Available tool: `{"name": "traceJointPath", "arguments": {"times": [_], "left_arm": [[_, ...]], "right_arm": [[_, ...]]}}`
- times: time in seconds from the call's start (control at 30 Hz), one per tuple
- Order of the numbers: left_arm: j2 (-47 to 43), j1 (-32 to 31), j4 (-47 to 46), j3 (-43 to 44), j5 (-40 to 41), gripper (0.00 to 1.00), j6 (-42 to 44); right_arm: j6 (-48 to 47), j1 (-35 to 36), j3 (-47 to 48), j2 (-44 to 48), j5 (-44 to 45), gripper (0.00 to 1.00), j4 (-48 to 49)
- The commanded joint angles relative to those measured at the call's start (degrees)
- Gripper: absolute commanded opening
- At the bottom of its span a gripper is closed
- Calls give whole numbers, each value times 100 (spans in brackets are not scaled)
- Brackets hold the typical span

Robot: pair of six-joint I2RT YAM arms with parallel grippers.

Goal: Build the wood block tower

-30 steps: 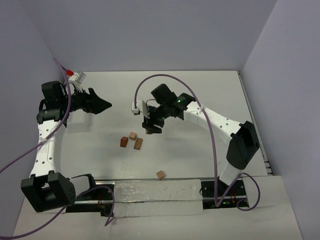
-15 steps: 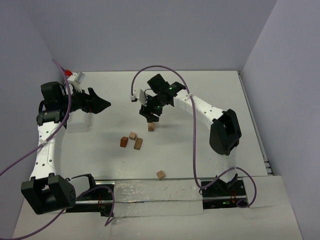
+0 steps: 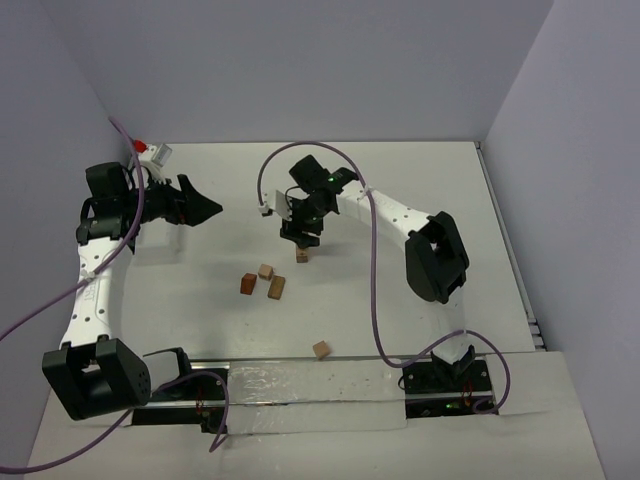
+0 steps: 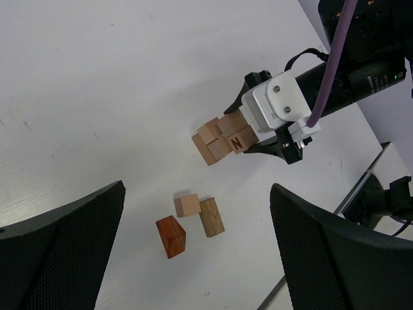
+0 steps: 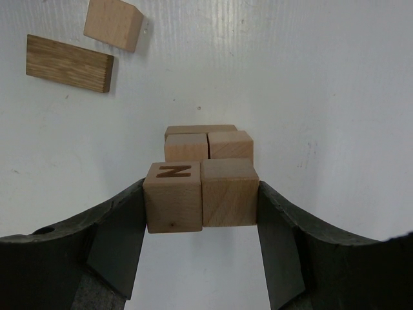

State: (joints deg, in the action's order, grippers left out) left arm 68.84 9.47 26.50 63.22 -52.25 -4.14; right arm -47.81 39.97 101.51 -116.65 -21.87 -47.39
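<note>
Toward the middle of the tabletop [image 3: 340, 310], the right gripper [image 5: 201, 197] is pinching two wood blocks side by side between its fingers: a tan cube stamped with an N [image 5: 172, 196] and a plain cube [image 5: 229, 192] pressed against it. Its jaws are standing partly apart, filled by the pair. Directly beneath, two more tan cubes [image 5: 187, 148] are sitting side by side, and the held pair is meeting them in the left wrist view, so the tower [image 4: 222, 137] is showing as three layers, a flat plank at the bottom and two layers, two blocks across, above it. Nearer the arm bases and to the left of the tower, three loose blocks are lying close together: a light cube [image 3: 266, 271], a reddish-brown block [image 3: 247, 284] and a brown cuboid [image 3: 277, 288], the cube and cuboid almost touching. A fourth, tan block [image 3: 321, 349] is lying alone near the front edge. Over the far left of the tabletop, the left gripper [image 3: 212, 209] is hovering with its jaws spread wide and holding nothing, pointing toward the tower.
</note>
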Motion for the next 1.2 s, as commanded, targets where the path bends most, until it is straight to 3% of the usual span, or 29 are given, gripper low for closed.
{"name": "traceJointPath", "arguments": {"times": [0.0, 1.17], "left_arm": [[68, 37, -154, 68, -101, 99, -8], [147, 37, -233, 24, -154, 99, -25]], "right_arm": [[-158, -67, 343, -129, 7, 47, -68], [52, -24, 344, -288, 69, 52, 19]]}}
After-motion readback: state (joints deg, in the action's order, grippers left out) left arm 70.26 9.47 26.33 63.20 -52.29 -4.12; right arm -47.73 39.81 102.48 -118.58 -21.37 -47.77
